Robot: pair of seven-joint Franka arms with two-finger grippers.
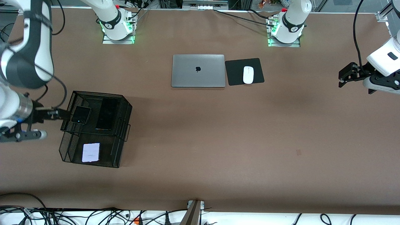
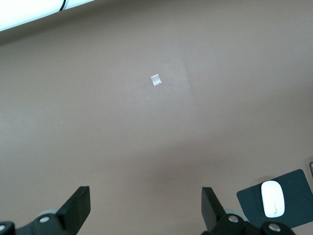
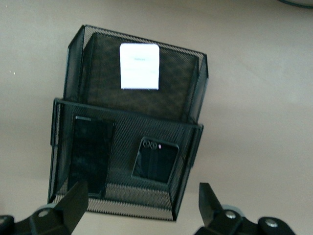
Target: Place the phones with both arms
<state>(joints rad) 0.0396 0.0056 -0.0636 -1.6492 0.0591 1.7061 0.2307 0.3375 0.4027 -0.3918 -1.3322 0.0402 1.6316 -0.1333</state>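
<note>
A black mesh rack [image 1: 121, 100] stands toward the right arm's end of the table. Its upper tier holds a small squarish black phone [image 1: 80, 114] beside a long slim black phone [image 1: 107, 114]. A pale lilac-white phone [image 1: 91, 152] lies in the lower tier. My right gripper [image 1: 57, 113] hovers open and empty just outside the upper tier's rim. The right wrist view shows the rack [image 3: 127, 115], the pale phone [image 3: 140, 66], the slim phone [image 3: 90, 156] and the squarish phone [image 3: 155, 160] past that gripper [image 3: 141, 200]. My left gripper [image 1: 347, 75] waits open and empty over bare table at the left arm's end.
A shut silver laptop [image 1: 198, 70] lies between the arms' bases. Beside it a white mouse [image 1: 248, 75] rests on a black pad [image 1: 234, 72]. The left wrist view shows my left gripper [image 2: 145, 205], the mouse [image 2: 273, 198] and a small pale scrap [image 2: 156, 80] on the table.
</note>
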